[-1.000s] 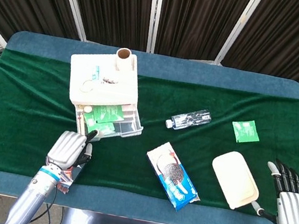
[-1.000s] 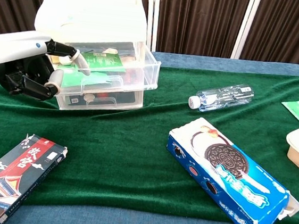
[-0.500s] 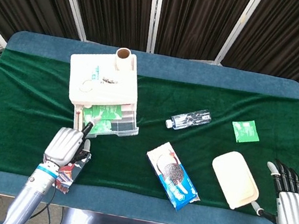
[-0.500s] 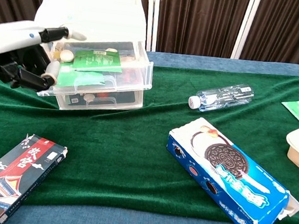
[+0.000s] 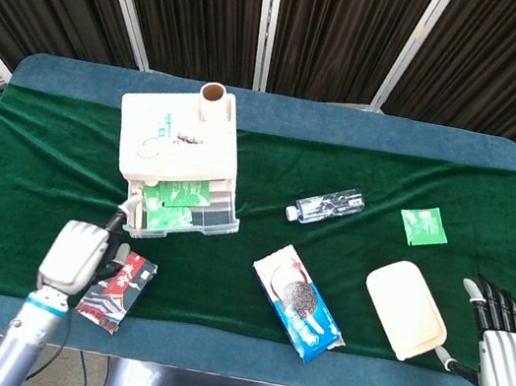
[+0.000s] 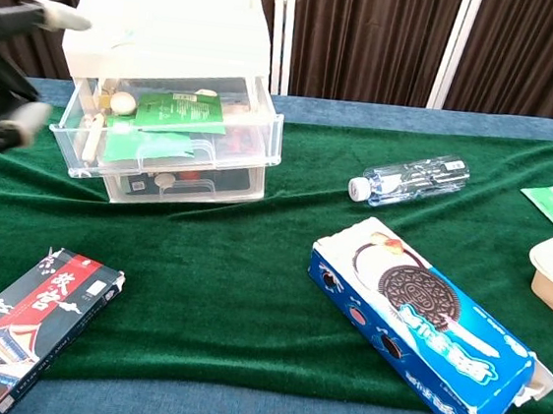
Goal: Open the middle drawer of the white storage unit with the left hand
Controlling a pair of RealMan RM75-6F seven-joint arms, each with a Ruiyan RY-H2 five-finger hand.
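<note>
Storage unit: the white storage unit (image 5: 179, 144) stood toward the far left of the green-covered counter (image 5: 341, 178), with a cardboard tube (image 5: 214, 97) at its back edge.
Middle drawer: the middle drawer (image 6: 172, 122) stood pulled out toward the robot, its clear front wall well forward of the unit's face, with green packets and small items visible inside; the drawer below it looked only slightly out.
Left hand: the left hand (image 5: 75, 258) sat near the counter's front edge, toward the robot and a little to the left of the drawer front, apart from it. Its fingers looked loosely curled with nothing in them; in the chest view it was blurred at the left border, so the exact finger pose could not be told.
Key relation: the drawer lay ahead and slightly to the right of the left hand, its sliding axis running roughly from the unit toward the robot; the left hand was by far the nearer one.
Right hand: the right hand (image 5: 502, 341) rested at the far right front corner, fingers extended and spread, holding nothing.
Progress: judged from the drawer's position, the opening looked essentially done.
Nearby: a red printed box (image 6: 28, 310) lay just beside the left hand; a blue cookie package (image 5: 300, 304) lay mid-counter.
</note>
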